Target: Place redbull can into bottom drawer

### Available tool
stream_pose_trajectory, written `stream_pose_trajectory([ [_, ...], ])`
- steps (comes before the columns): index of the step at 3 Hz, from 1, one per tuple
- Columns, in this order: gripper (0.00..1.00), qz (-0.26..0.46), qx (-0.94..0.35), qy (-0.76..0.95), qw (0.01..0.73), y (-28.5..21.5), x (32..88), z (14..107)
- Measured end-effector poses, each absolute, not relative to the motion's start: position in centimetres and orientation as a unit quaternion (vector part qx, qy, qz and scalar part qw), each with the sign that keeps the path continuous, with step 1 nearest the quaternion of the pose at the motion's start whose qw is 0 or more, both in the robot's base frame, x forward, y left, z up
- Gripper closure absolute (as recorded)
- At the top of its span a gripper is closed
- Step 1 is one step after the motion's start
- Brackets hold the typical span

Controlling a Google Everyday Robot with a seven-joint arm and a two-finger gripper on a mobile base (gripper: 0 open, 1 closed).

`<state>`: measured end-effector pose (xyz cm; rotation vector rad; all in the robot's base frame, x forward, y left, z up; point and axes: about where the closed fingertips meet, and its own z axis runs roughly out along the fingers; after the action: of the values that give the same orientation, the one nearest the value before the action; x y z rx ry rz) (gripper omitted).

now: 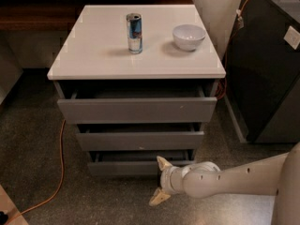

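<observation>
The redbull can [134, 33], slim and blue-and-silver, stands upright on the white cabinet top [93, 55], left of a white bowl [189, 36]. Below are three grey drawers, all pulled out slightly. The bottom drawer [126, 168] is the lowest, near the floor. My gripper [160, 181] reaches in from the right on a white arm, low in front of the bottom drawer's right half. It is open, with one fingertip [163, 162] at the drawer front and the other [156, 198] down by the floor. Nothing is held.
A dark cabinet [272, 64] stands close on the right with an orange cable over it. Another orange cable [58, 172] runs along the speckled floor at the left. A wooden shelf [33, 13] lies behind the white cabinet.
</observation>
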<state>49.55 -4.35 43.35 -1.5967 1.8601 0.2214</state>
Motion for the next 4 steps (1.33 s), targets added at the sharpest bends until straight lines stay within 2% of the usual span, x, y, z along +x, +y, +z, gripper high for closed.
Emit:
stream_pose_trajectory([
  [2,0.00,0.100,-0.608,0.716,0.330,-3.7,53.1,37.7],
  [3,0.00,0.111,-0.592,0.735,0.311,-5.2,54.3,33.5],
  [4,0.00,0.109,-0.592,0.737,0.309,-5.4,54.4,33.2],
])
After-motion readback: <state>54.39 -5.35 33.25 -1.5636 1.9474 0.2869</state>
